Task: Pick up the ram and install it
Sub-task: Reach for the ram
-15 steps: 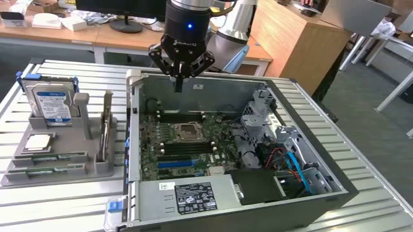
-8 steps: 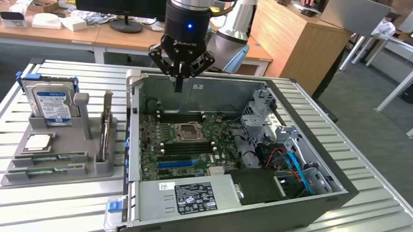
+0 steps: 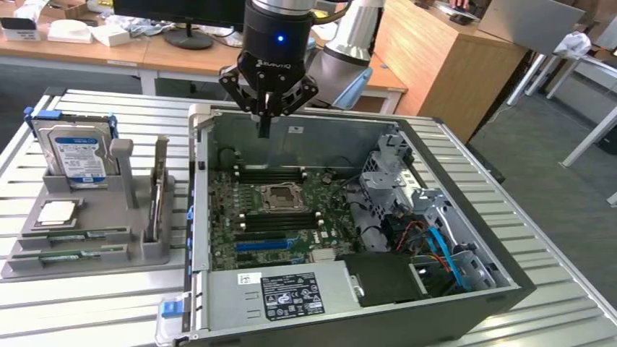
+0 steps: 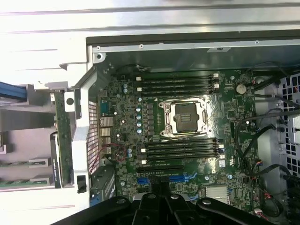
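Two green ram sticks [image 3: 79,235] [image 3: 69,255] lie flat in slots of the grey holder [image 3: 97,269] on the exterior view's left; in the wrist view their green edges [image 4: 21,163] [image 4: 21,183] show beside the case. My gripper [image 3: 263,132] hangs above the rear of the open computer case [image 3: 463,238], fingers pointing down, shut with nothing between them. It is well away from the ram. In the wrist view the gripper [image 4: 159,191] sits over the motherboard [image 4: 229,105], whose black ram slots [image 4: 178,82] [image 4: 180,150] flank the processor socket [image 4: 185,117].
The holder also carries a blue-labelled hard drive [image 3: 77,155], a square silver processor [image 3: 58,211] and an upright card [image 3: 157,191]. Inside the case are a power supply [image 3: 289,293], drive cage [image 3: 405,188] and cables [image 3: 434,242]. Desks stand behind the slatted table [image 3: 540,217].
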You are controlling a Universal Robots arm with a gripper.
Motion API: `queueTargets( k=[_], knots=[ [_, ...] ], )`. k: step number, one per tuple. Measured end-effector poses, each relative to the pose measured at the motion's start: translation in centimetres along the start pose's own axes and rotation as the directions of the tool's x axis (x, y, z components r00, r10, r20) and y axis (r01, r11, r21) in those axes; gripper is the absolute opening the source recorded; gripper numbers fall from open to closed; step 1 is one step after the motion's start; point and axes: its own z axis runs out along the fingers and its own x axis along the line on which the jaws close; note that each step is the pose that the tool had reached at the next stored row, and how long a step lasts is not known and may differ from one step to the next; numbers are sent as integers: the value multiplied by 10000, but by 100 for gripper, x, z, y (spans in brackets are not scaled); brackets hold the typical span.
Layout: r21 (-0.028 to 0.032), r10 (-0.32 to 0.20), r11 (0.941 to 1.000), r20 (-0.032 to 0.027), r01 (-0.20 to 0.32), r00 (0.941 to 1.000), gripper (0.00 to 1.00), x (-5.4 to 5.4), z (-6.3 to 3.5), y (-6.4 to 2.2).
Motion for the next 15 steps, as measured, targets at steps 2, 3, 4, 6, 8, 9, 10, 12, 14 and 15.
queueTargets(
  k=[2,3,4,6,8,9,10,12,14,15],
  knots=[
    [0,0,10000,0,0,10000,10,22,0,-2],
    [0,0,10000,0,0,10000,10,32,-1,-2],
    [-1,0,10000,0,0,10000,10,42,-1,-3],
    [0,0,10000,0,0,10000,10,62,-2,-5],
    [0,0,10000,0,0,10000,10,83,-2,-6],
    [-1,-1,10000,0,1,10000,10,96,-2,-7],
    [-1,-1,10000,0,1,10000,10,108,-2,-8],
    [-1,-1,10000,0,1,10000,10,129,-3,-10],
    [-1,0,10000,0,0,10000,10,153,-4,-11],
    [-1,0,10000,0,0,10000,10,165,-4,-12]
  ],
)
